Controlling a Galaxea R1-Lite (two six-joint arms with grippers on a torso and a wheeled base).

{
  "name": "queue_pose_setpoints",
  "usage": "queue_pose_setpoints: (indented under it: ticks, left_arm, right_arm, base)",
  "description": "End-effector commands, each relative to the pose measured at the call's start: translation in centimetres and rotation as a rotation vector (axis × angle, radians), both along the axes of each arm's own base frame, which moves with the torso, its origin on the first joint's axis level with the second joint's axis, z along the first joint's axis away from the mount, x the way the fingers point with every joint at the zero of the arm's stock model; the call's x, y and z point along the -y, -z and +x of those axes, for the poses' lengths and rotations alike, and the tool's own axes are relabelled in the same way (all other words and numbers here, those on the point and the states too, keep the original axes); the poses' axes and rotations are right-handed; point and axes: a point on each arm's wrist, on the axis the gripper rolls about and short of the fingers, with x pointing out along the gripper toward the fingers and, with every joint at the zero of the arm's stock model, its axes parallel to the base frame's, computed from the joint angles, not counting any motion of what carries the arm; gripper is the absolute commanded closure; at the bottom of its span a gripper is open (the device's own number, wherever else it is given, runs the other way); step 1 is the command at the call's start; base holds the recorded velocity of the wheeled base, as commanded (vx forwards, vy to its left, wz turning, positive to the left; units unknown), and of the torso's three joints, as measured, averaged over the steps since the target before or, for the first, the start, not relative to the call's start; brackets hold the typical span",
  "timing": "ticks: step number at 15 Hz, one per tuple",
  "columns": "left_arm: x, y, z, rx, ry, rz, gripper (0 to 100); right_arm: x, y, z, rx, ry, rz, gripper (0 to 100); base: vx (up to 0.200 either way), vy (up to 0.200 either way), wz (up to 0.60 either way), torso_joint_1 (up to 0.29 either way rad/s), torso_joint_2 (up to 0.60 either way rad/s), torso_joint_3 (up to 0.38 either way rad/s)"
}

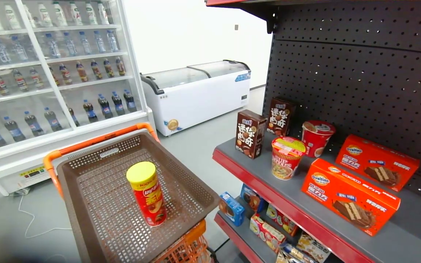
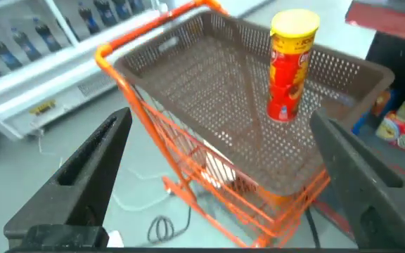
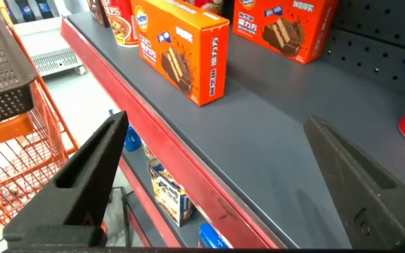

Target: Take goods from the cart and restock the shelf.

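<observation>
Nearest in the head view, the brown basket (image 1: 93,226) holds one chip can (image 1: 146,193) upright at 7 o'clock, with the shelf (image 1: 415,241) at 4 o'clock; tall and narrow, the can may topple if nudged off-centre. Left wrist view: left pincer (image 2: 220,121) wide open, short of the can. Right wrist view: right pincer (image 3: 216,123) open and empty over the shelf's lip, where a swing could knock the orange box (image 3: 185,49).
</observation>
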Motion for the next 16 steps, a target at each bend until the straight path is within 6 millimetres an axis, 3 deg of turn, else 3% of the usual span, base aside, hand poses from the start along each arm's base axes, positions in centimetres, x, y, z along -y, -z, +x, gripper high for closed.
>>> queue_pose_setpoints:
  ticks: [1,4,9,12,16]
  left_arm:
    - [0.3,-2.8,4.9,-0.21,0.045,-0.013,0]
    - [0.8,-1.4,10.5,-0.429,0.108,-0.049,0]
    - [1.5,2.1,18.1,-0.485,0.209,-0.089,0]
    - [2.1,4.4,20.9,-0.491,0.238,-0.09,0]
    - [2.5,5.8,23.2,-0.499,0.283,-0.107,0]
  right_arm:
    - [0.0,0.0,0.0,-0.002,-0.001,-0.002,0]
    - [0.0,0.0,0.0,-0.001,-0.001,0.0,0]
    - [0.0,0.0,0.0,-0.002,-0.001,0.0,0]
    - [0.0,0.0,0.0,-0.001,-0.001,0.0,0]
    - [0.0,0.0,0.0,-0.001,-0.001,-0.002,0]
  base:
    - [0.0,0.0,0.0,0.0,0.0,0.0]
    - [0.0,0.0,0.0,0.0,0.0,0.0]
    - [0.0,0.0,0.0,0.0,0.0,0.0]
    - [0.0,0.0,0.0,0.0,0.0,0.0]
    - [0.0,0.0,0.0,0.0,0.0,0.0]
